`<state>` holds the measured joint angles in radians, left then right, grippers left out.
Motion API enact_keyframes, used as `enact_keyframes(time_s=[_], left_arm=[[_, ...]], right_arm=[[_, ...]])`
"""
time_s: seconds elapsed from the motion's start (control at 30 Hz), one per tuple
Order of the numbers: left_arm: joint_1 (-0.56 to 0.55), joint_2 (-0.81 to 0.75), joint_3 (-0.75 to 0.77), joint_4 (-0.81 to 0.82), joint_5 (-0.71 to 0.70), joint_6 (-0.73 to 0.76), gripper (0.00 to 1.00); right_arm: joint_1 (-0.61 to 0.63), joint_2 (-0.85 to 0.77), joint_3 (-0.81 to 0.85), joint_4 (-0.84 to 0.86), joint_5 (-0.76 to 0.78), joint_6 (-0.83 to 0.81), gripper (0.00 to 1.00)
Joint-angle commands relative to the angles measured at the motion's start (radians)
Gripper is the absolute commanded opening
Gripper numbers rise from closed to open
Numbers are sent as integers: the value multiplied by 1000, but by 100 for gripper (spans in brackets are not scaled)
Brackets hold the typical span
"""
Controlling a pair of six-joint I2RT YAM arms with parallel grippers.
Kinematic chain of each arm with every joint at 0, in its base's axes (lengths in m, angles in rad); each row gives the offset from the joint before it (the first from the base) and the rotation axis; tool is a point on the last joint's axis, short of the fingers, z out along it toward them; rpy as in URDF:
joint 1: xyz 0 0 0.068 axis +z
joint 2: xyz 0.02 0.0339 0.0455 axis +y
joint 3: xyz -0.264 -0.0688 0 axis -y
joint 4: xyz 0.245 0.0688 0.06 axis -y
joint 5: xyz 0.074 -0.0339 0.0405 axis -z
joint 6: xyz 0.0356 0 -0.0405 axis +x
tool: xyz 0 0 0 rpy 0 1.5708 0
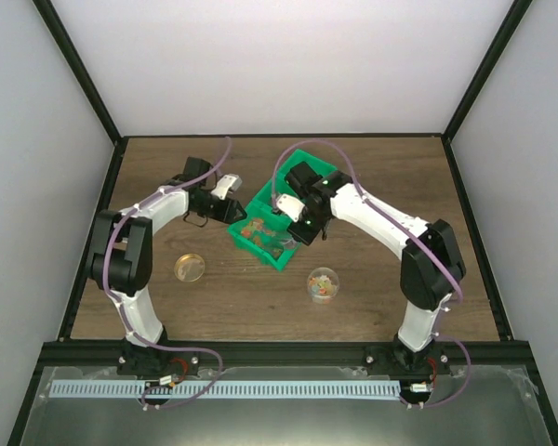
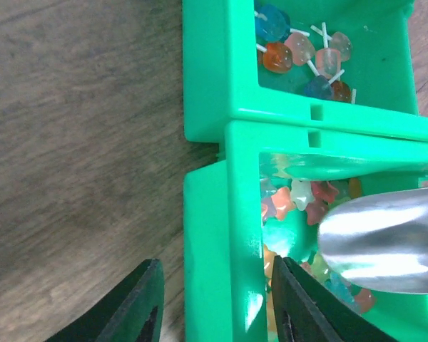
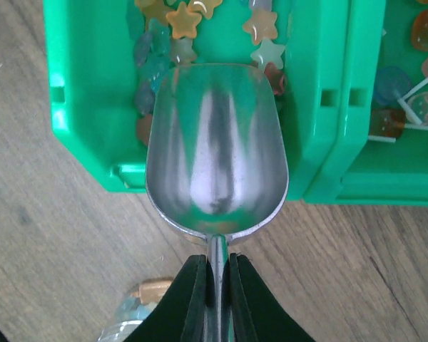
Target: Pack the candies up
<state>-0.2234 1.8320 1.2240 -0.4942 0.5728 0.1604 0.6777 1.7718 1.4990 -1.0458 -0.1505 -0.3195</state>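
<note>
One empty scoop [image 3: 214, 142], pinched by right hand [image 3: 214, 274], over the bin [image 3: 85, 107]; left hand [image 2: 215, 285] spread astride its wall. Next: dig into candies [image 3: 185, 18].

candies [image 2: 315, 211]: tiny translucent stars, orange/pink/teal, lying loose in green bin [image 2: 207, 71] compt.
</note>
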Motion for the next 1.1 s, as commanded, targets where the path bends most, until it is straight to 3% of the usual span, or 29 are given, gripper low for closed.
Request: enact_keyframes(time_s=[0.0, 0.53, 0.8, 1.07], left_arm=[[-12, 19, -17, 18, 21, -10, 42], [-47, 51, -16, 8, 33, 9, 5], [-54, 62, -13, 2, 55, 18, 4], [-53, 76, -8, -14, 64, 21, 4]], right_arm=[[19, 58, 36, -9, 59, 28, 1], [43, 209, 79, 59, 64, 58, 1], [47, 168, -66, 260, 38, 87, 1], [46, 2, -376, 686, -32, 112, 1]])
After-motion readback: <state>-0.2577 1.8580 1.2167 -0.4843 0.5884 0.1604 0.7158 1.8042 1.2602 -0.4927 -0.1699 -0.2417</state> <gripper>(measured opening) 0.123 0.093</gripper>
